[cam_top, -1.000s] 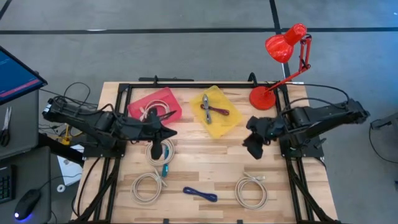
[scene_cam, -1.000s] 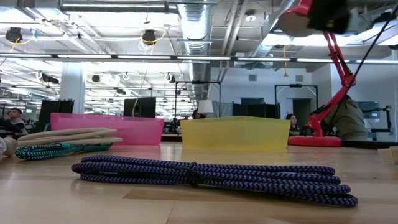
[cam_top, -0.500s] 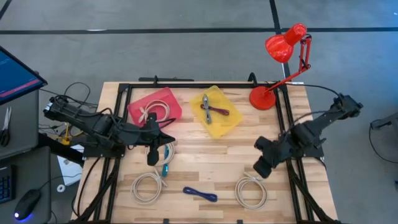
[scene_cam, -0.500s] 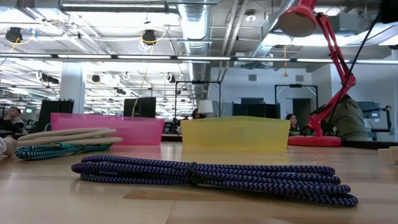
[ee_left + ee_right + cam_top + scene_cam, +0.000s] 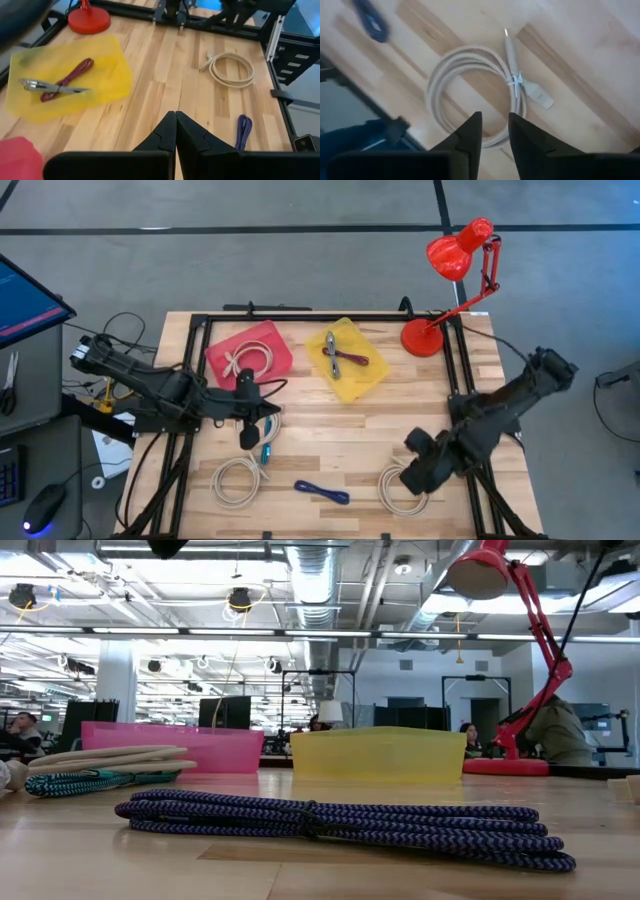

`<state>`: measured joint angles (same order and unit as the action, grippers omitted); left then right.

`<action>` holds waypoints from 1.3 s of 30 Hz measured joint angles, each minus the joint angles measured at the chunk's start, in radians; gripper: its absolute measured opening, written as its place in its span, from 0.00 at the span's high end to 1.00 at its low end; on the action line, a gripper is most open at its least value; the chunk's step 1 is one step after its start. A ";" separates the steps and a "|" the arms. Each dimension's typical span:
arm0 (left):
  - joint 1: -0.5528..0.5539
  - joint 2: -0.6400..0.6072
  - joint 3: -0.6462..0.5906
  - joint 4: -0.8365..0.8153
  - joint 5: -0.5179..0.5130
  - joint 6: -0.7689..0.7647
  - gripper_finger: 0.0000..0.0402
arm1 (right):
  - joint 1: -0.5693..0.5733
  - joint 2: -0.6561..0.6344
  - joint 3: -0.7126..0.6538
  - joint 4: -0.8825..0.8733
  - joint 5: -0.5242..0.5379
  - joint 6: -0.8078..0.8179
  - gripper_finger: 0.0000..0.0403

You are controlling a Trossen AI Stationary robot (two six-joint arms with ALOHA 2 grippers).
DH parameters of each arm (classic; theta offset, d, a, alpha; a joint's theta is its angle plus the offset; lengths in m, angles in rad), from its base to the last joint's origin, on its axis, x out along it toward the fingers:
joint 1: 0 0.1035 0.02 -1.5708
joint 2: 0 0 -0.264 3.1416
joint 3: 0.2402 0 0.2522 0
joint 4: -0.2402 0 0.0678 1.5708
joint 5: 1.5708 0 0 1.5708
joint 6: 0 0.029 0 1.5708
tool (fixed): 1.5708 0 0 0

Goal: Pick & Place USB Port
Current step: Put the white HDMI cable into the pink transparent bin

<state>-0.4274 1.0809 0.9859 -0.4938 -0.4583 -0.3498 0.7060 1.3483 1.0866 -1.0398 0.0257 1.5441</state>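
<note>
One coiled white cable (image 5: 402,488) sat at the near right of the table, with the right gripper (image 5: 493,131) hovering right over it, fingers slightly parted and empty. Left gripper (image 5: 175,131) was clenched, idle mid-left. With so narrow an opening, my worry was it'd land on the loose loops and shove the coil instead of pinching a strand.

Pale wood-plank table (image 5: 340,430); translucent plastic yellow tray (image 5: 352,370); braided, cloth-like purple cable (image 5: 340,820).

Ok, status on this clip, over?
Right end effector open above white cable. Left end effector shut, empty, mid-table. Nothing in the way.
</note>
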 joint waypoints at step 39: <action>0.000 0.000 -0.012 0.005 -0.001 -0.006 0.99 | 0.095 0.470 0.003 0.061 -0.127 0.019 0.84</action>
<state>-0.4271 1.0813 0.9741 -0.4892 -0.4595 -0.3561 0.8013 1.8182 1.0898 -0.9788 -0.1017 1.5630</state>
